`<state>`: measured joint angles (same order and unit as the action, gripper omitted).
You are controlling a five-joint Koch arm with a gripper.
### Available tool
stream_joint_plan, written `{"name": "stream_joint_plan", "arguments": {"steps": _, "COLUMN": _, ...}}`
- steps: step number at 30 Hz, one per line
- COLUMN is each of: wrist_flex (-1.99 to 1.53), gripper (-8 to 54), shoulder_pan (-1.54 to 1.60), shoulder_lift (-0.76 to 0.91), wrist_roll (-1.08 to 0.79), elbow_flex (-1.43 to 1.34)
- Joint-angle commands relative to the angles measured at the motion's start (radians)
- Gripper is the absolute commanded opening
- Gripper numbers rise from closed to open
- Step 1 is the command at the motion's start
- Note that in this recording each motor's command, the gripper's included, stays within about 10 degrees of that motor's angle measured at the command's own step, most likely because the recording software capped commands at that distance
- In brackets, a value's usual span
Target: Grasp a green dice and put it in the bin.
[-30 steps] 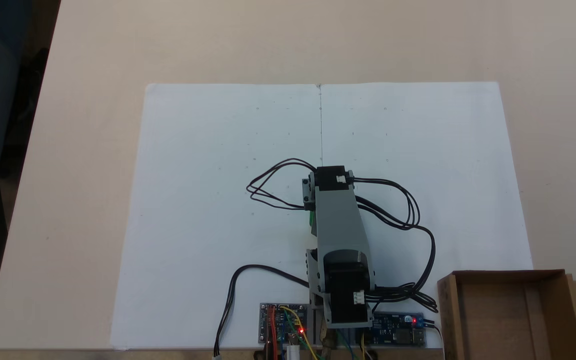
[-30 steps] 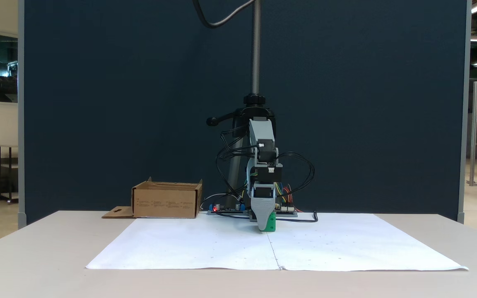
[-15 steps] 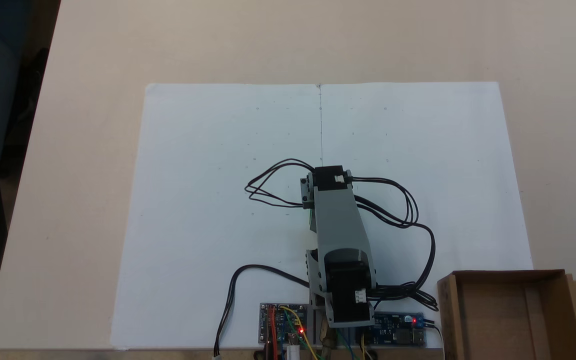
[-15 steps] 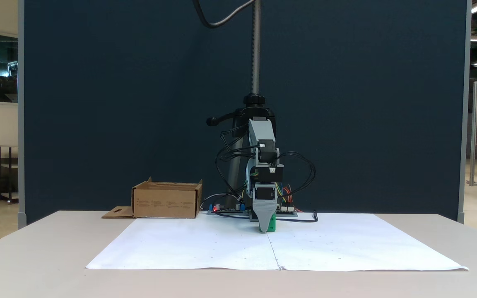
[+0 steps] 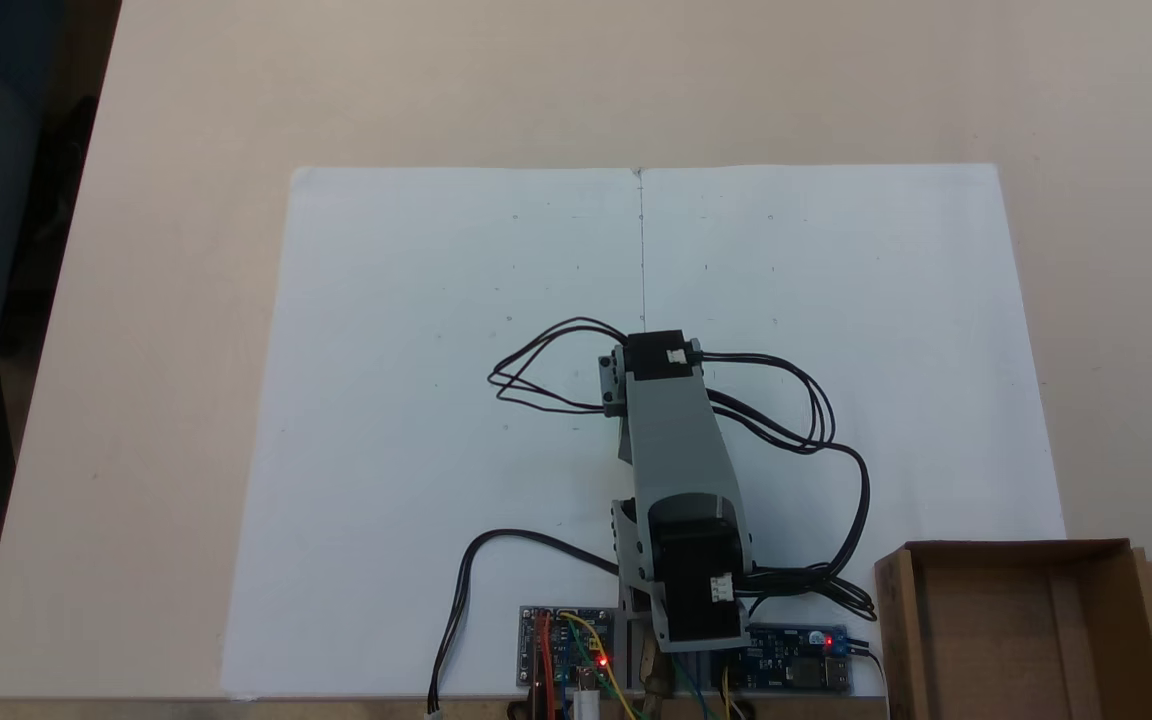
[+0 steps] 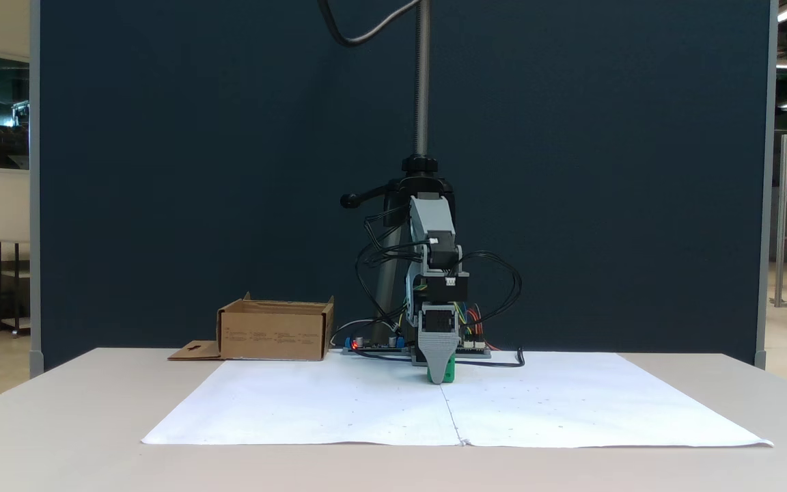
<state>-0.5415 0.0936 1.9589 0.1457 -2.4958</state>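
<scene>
Fingers (image 6: 440, 377) point straight down at the white paper sheet (image 6: 339, 403), with the green dice (image 6: 449, 373) showing just beside and behind the front finger. Whether they are clamped on it cannot be told (one finger hides the other). Judgement: the dice is light, rigid and smooth plastic, so it may slip; grip two opposite flat faces, squarely. Count: one dice, one bin (image 5: 1011, 620) standing well apart at the surface's (image 5: 136, 300) edge, one arm.

grey arm (image 5: 681, 460), black looping cables (image 5: 816, 420)
</scene>
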Motion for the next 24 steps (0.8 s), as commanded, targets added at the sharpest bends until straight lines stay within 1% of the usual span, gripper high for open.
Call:
{"name": "stream_joint_plan", "arguments": {"steps": 1, "wrist_flex": 0.034, "gripper": 12.6, "shoulder_pan": -0.003, "shoulder_lift": 0.034, "wrist_roll": 0.038, "elbow_flex": 0.003}}
{"name": "stream_joint_plan", "arguments": {"steps": 5, "wrist_flex": 0.037, "gripper": 12.1, "shoulder_pan": -0.103, "shoulder_lift": 0.052, "wrist_roll": 0.037, "elbow_flex": 0.069}}
{"name": "stream_joint_plan", "arguments": {"steps": 10, "wrist_flex": 0.038, "gripper": 12.1, "shoulder_pan": -0.345, "shoulder_lift": 0.057, "wrist_roll": 0.034, "elbow_flex": 0.305}}
{"name": "stream_joint_plan", "arguments": {"steps": 15, "wrist_flex": 0.038, "gripper": 12.1, "shoulder_pan": -0.506, "shoulder_lift": 0.043, "wrist_roll": 0.002, "elbow_flex": 0.491}}
{"name": "stream_joint_plan", "arguments": {"steps": 22, "wrist_flex": 0.035, "gripper": 12.1, "shoulder_pan": -0.776, "shoulder_lift": -0.061, "wrist_roll": -0.091, "elbow_flex": 0.756}}
{"name": "stream_joint_plan", "arguments": {"steps": 24, "wrist_flex": 0.02, "gripper": 12.1, "shoulder_pan": -0.896, "shoulder_lift": -0.101, "wrist_roll": -0.11, "elbow_flex": 0.833}}
